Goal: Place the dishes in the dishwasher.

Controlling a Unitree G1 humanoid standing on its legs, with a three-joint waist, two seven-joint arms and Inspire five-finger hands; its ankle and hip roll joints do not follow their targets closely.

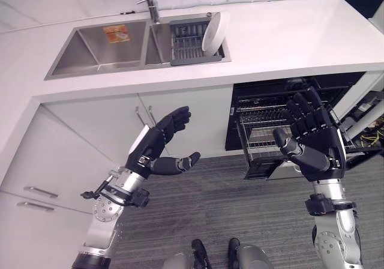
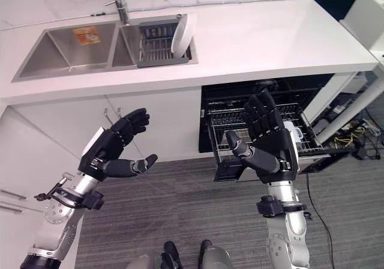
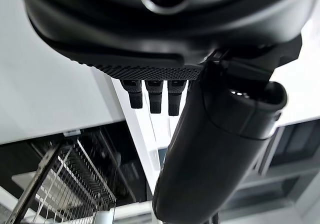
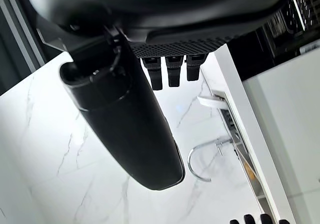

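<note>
A white plate (image 1: 215,32) stands on edge in a dark drying rack (image 1: 189,44) set in the right basin of the steel sink (image 1: 90,50). Below the counter the dishwasher (image 1: 282,95) is open, with its wire rack (image 1: 261,134) pulled out. My left hand (image 1: 157,142) is raised in front of the cupboard doors, open and holding nothing. In front of the pulled-out rack my right hand (image 1: 315,136) is also raised and open, palm empty.
A white counter (image 1: 288,41) runs across, with a faucet (image 1: 151,5) behind the sink. An orange sponge or label (image 1: 116,33) lies in the left basin. White cupboard doors (image 1: 114,125) with handles sit left of the dishwasher. Grey carpet (image 1: 228,209) covers the floor.
</note>
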